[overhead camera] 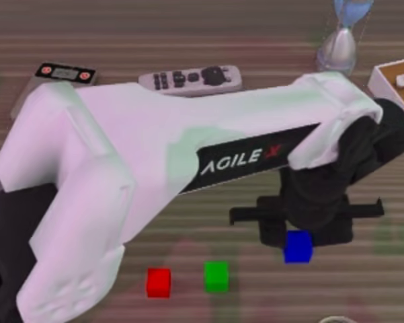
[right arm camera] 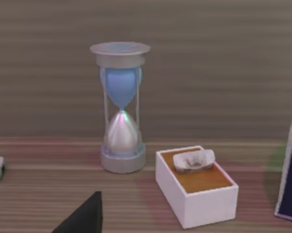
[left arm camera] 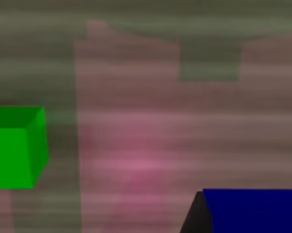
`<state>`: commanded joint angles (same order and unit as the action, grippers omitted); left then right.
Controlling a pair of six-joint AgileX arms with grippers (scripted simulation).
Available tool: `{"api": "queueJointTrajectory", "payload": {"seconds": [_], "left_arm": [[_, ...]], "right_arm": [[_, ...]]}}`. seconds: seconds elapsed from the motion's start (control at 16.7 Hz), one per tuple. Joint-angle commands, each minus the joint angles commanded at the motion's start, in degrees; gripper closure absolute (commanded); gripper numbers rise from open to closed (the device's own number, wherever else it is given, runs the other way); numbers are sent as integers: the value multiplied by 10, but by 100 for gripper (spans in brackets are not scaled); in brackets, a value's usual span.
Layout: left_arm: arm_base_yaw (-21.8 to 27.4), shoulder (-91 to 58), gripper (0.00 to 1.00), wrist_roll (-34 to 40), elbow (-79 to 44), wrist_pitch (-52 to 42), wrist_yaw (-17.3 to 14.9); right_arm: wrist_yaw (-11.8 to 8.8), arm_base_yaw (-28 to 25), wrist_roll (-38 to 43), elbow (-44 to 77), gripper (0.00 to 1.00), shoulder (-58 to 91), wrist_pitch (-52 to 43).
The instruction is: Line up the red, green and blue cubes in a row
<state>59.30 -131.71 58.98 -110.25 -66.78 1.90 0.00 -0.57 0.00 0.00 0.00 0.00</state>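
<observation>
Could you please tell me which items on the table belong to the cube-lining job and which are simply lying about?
Belong to the job:
red cube
green cube
blue cube, at the left gripper

Lying about:
remote
hourglass
white box

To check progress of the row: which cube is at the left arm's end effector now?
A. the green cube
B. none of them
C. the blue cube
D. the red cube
C: in the top view the blue cube sits right under the left end effector, while the red cube and green cube stand apart on the table.
</observation>
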Motion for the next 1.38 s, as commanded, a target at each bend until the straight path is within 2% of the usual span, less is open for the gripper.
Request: {"api": "queueJointTrajectory", "payload": {"seconds": [0.36, 0.6, 1.38], "left_arm": [[1, -31, 100, 2, 77, 105, 1], [2, -33, 100, 2, 82, 112, 2], [2, -33, 2, 2, 82, 112, 2]], "right_arm": [[0, 0, 0, 0, 0, 0, 0], [0, 0, 0, 0, 0, 0, 0], [0, 0, 0, 0, 0, 0, 0]]}}
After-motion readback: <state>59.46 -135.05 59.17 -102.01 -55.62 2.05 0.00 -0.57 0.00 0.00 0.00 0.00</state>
